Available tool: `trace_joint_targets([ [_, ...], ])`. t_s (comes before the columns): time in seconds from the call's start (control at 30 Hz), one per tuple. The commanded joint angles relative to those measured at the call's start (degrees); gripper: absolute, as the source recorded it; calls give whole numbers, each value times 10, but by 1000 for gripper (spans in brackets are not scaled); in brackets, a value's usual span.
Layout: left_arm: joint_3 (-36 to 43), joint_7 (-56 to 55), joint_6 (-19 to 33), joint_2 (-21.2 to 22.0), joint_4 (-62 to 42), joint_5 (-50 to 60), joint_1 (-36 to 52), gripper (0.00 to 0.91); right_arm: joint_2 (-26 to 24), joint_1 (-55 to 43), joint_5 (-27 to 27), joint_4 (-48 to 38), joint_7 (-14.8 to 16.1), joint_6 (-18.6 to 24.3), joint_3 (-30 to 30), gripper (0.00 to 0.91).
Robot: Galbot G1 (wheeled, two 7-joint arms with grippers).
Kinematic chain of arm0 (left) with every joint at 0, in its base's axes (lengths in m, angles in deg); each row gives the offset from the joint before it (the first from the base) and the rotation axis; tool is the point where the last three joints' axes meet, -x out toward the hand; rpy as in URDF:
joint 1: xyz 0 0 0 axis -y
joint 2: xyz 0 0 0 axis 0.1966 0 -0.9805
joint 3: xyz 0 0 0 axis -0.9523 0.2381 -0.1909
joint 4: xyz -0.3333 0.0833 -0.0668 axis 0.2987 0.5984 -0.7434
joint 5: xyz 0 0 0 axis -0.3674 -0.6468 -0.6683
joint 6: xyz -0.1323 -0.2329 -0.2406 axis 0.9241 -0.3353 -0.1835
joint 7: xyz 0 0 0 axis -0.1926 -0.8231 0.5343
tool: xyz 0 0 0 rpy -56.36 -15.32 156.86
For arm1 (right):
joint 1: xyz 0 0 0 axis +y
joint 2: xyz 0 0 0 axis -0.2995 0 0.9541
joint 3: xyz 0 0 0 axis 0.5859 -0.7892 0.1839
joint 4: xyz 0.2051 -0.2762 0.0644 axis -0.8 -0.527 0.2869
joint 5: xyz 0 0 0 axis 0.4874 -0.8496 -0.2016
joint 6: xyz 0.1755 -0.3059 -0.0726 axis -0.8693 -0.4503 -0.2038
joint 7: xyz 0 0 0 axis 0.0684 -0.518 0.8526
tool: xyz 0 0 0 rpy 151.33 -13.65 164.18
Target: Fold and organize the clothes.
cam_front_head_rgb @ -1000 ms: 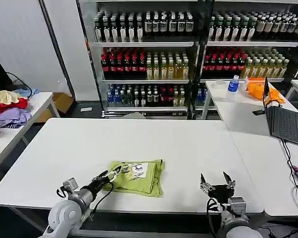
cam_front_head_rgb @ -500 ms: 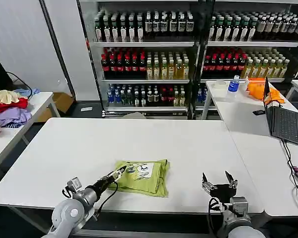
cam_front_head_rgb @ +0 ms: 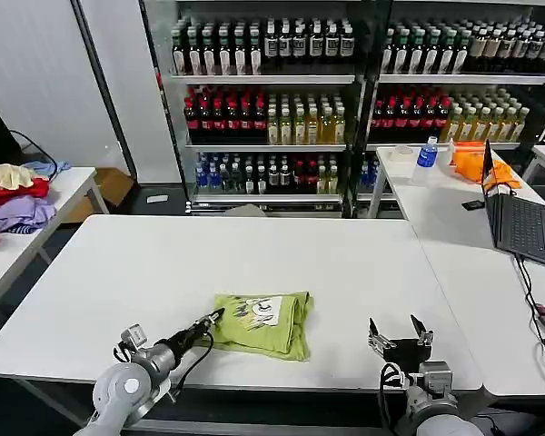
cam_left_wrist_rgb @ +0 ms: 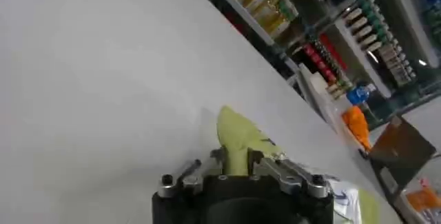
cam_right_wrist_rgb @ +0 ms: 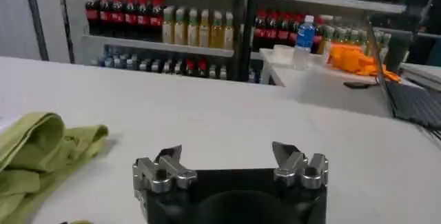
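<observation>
My green shirt (cam_front_head_rgb: 260, 322) lies folded small on the near table (cam_front_head_rgb: 254, 259). My left gripper (cam_front_head_rgb: 213, 319) pinches its left edge; my right gripper (cam_front_head_rgb: 398, 329) waits open. Only tidying looks left.

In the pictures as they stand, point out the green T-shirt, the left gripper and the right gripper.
green T-shirt (cam_front_head_rgb: 259, 325), head view, middle of the folded cloth.
left gripper (cam_front_head_rgb: 211, 320), head view, fingertips at the shirt's edge.
right gripper (cam_front_head_rgb: 396, 328), head view, between its spread fingertips.

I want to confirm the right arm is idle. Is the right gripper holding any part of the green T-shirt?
No. The right gripper sits open above the bare white table, apart from the folded T-shirt.
</observation>
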Motion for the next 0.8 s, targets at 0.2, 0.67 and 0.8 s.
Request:
trace_joint_targets([
  [0.2, -65, -9, 8, -14, 35, -86, 7, 20, -4, -2, 4, 3, 0, 0, 7, 907],
  [0.67, -298, 3, -11, -269, -26, -74, 13, 20, -7, -18, 22, 8, 1, 6, 12, 907],
  [0.8, -314, 22, -12, -352, -31, -35, 30, 20, -6, -17, 27, 14, 2, 9, 15, 907],
])
